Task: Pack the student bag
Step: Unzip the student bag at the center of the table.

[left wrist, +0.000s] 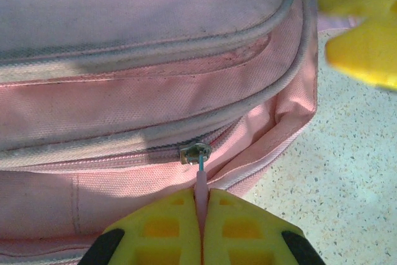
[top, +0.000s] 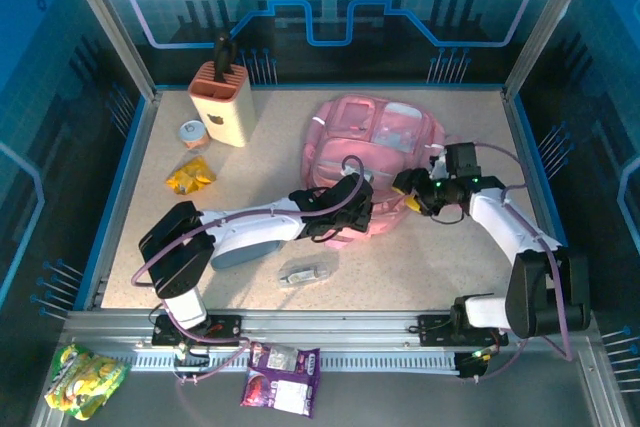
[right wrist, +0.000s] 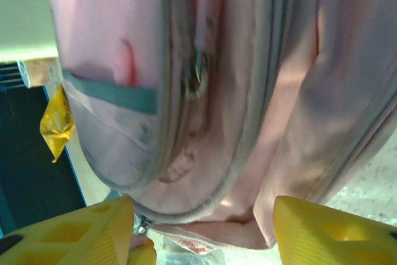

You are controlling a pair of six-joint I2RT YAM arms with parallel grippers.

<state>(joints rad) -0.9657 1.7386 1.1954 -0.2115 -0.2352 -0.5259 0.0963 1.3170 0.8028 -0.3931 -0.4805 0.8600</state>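
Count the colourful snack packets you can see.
3: a yellow one on the table left of the student bag, a green-yellow one beyond the near-left corner, a purple one on the near ledge. More may be hidden.

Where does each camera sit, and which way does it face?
Top external: above and behind the bases, looking down at the table; both arms reach the student bag.
Left wrist: on the left arm, facing the bag's front; left gripper pinches a zipper pull.
Right wrist: on the right arm, facing the bag's side; right gripper open.
Shared: all see the bag.
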